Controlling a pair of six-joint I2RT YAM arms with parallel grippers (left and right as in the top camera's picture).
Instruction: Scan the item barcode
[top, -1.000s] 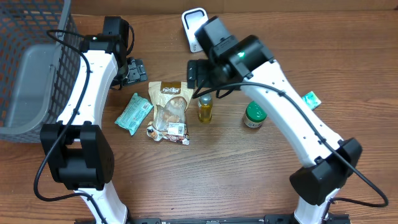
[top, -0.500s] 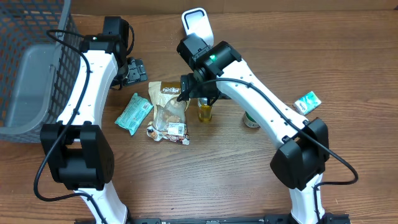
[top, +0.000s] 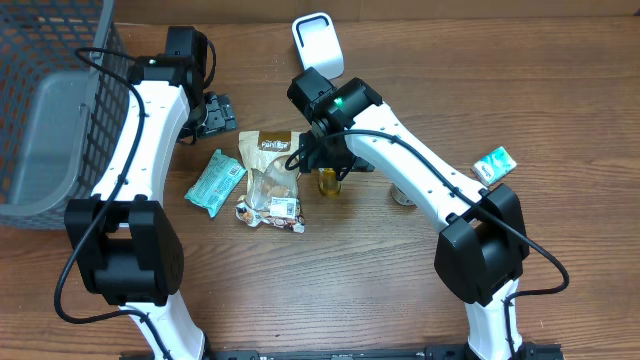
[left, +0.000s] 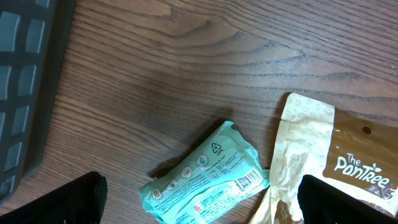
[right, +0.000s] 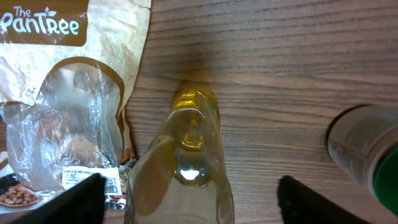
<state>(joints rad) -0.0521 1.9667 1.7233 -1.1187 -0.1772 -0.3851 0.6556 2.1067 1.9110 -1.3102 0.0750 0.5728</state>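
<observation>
A small bottle of yellow liquid (top: 330, 184) stands upright at the table's middle. My right gripper (top: 325, 163) is lowered over it. In the right wrist view the bottle (right: 185, 163) sits between the two black fingers (right: 76, 200), with a gap on each side, so the right gripper (right: 194, 203) is open around it. A white scanner (top: 318, 42) stands at the back. My left gripper (top: 213, 112) hangs open near the back left. In its wrist view a teal packet (left: 205, 180) with a barcode lies below the open left gripper (left: 202, 205).
A brown Pantree pouch (top: 272, 165) lies just left of the bottle. A green-lidded jar (right: 367, 155) stands right of the bottle. Another teal packet (top: 495, 162) lies far right. A grey basket (top: 50, 120) fills the left edge.
My right arm has swung in and come down over the yellow bottle, and its jaws have narrowed slightly. The left arm has not moved.
</observation>
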